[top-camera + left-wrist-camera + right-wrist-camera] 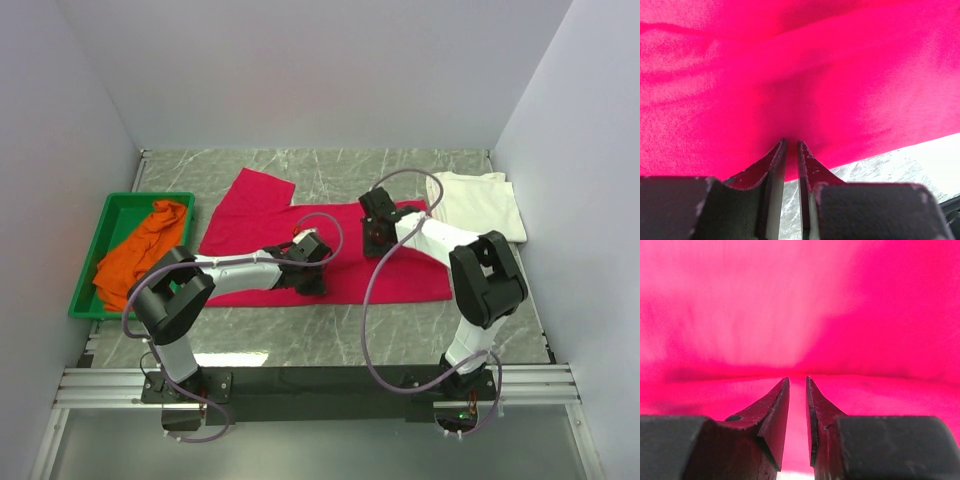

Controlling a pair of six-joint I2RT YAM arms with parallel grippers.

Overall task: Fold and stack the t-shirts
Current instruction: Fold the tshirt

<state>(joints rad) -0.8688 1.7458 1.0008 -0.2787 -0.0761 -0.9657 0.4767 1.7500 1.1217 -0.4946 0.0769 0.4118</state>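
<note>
The crimson t-shirt lies spread across the middle of the table, one sleeve pointing to the back left. My left gripper sits low on its near middle part; in the left wrist view the jaws stand nearly closed, empty over the crimson cloth. My right gripper is low over the shirt's right part; its jaws stand narrow and empty just above the crimson cloth. The cream-white t-shirt lies folded at the back right. The orange t-shirt lies crumpled in the bin.
A green plastic bin stands at the left edge and holds the orange shirt. Grey marble tabletop shows in front of the crimson shirt. White walls close in the left, back and right sides.
</note>
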